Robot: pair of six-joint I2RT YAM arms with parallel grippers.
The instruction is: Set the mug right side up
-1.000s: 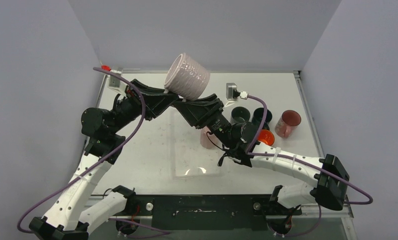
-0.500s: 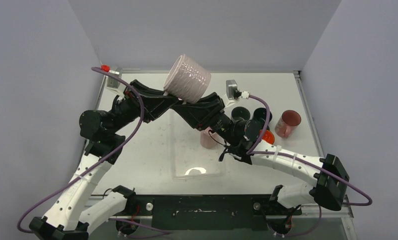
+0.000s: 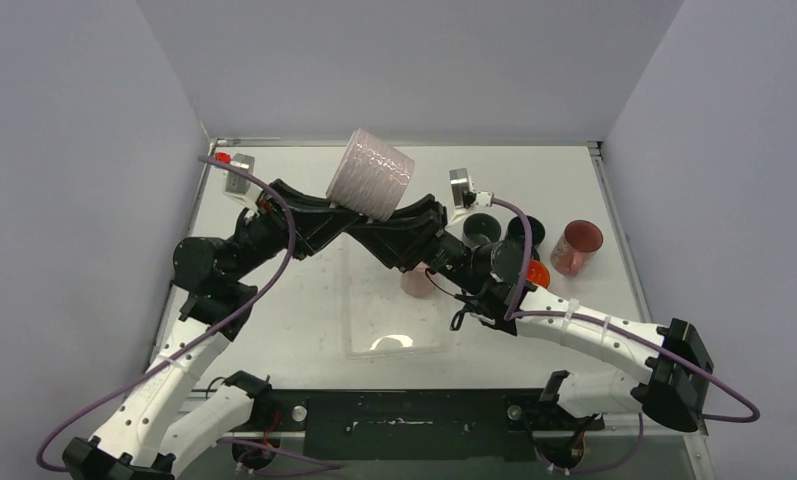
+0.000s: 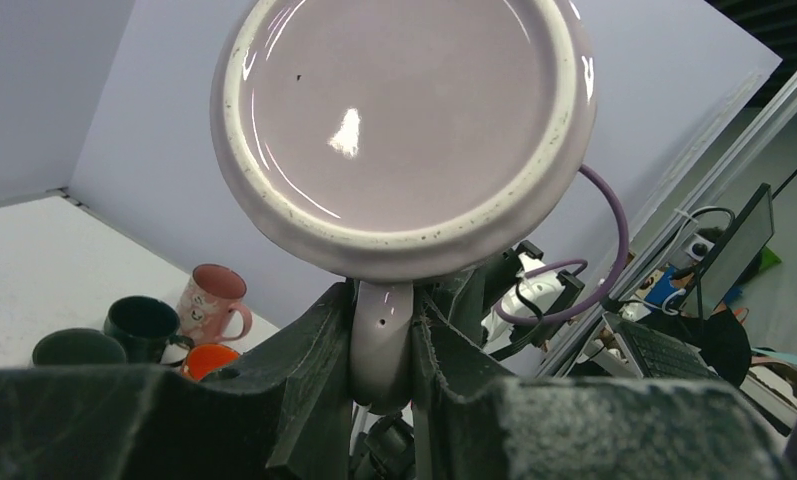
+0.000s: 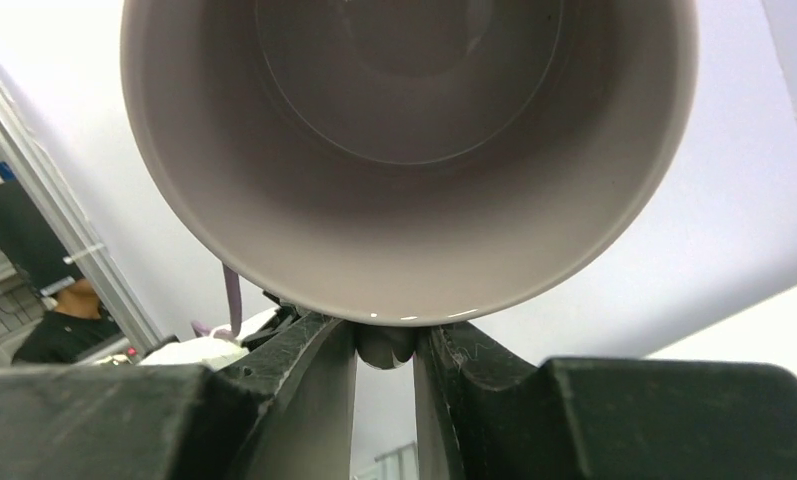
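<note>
The lilac mug (image 3: 371, 175) hung in the air at the upper centre of the top view, well above the worktop (image 3: 284, 310), tipped over onto its side with its ribbed wall showing. The left arm (image 3: 199, 275) reached up to it from the left of the frame and the right arm (image 3: 574, 325) from the right, and the two met beneath the mug.

In the left wrist view the mug's glazed base faced the camera. Its handle (image 4: 381, 345) ran down between the left jaws, which were closed tight against both sides of it. In the right wrist view the open mouth faced the camera, filling the top of the frame. A short piece of the handle showed between the right jaws, which were also closed on it, so both arms held the mug by the same handle.

On the worktop at the right of the top view stood two dark green mugs (image 3: 482, 228) (image 3: 527, 232), an orange cup (image 3: 536, 272) partly behind the right arm, and a pinkish-red mug (image 3: 576, 247). A pale pink cup (image 3: 411, 281) sat near the centre, partly hidden under the right arm.
</note>
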